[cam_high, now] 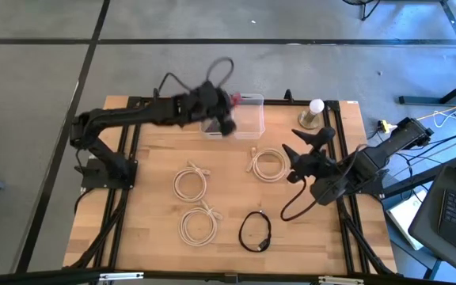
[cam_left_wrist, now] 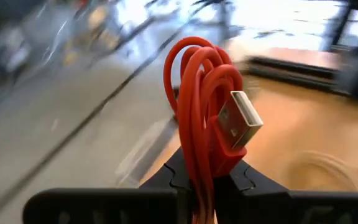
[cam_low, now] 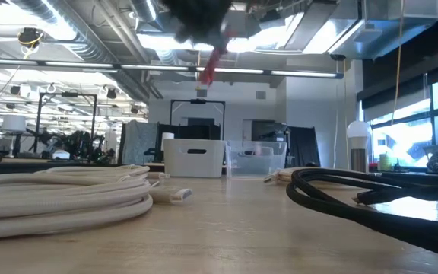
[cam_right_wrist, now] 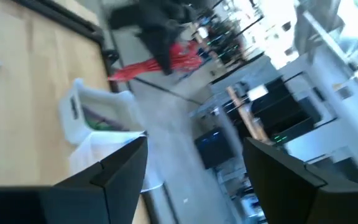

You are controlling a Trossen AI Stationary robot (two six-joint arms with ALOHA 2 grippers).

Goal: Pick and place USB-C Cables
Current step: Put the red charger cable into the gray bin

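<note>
While the left gripper (cam_high: pixel 226 112) hung over the clear bin (cam_high: pixel 252 127) at the table's far edge, it was clamped on the red cable bundle (cam_high: pixel 234 98), seen from above. Three cream-white coils lay on the wooden table (cam_high: pixel 149 229): one near the middle (cam_high: pixel 190 182), one nearer the front (cam_high: pixel 199 224), one towards the right (cam_high: pixel 267 165). A black coil (cam_high: pixel 255 232) sat at the front. Off to the right, the right gripper (cam_high: pixel 301 152) hovered beside that right-hand coil, fingers partly open, empty.

Down at table height, the red cable (cam_low: pixel 210 65) dangled high above a white bin (cam_low: pixel 194 157) and the clear bin (cam_low: pixel 255 160), with a cream coil (cam_low: pixel 67 198) and the black coil (cam_low: pixel 371 202) up close.

On the left wrist camera, the red bundle (cam_left_wrist: pixel 201 118) stood pinched between the fingers (cam_left_wrist: pixel 173 177), its USB plug (cam_left_wrist: pixel 241 121) showing.

From the right wrist, the parted fingers (cam_right_wrist: pixel 120 165) pointed past the white bin (cam_right_wrist: pixel 95 118), green and purple cables (cam_right_wrist: pixel 101 121) inside it, the red bundle (cam_right_wrist: pixel 166 62) held beyond it.
</note>
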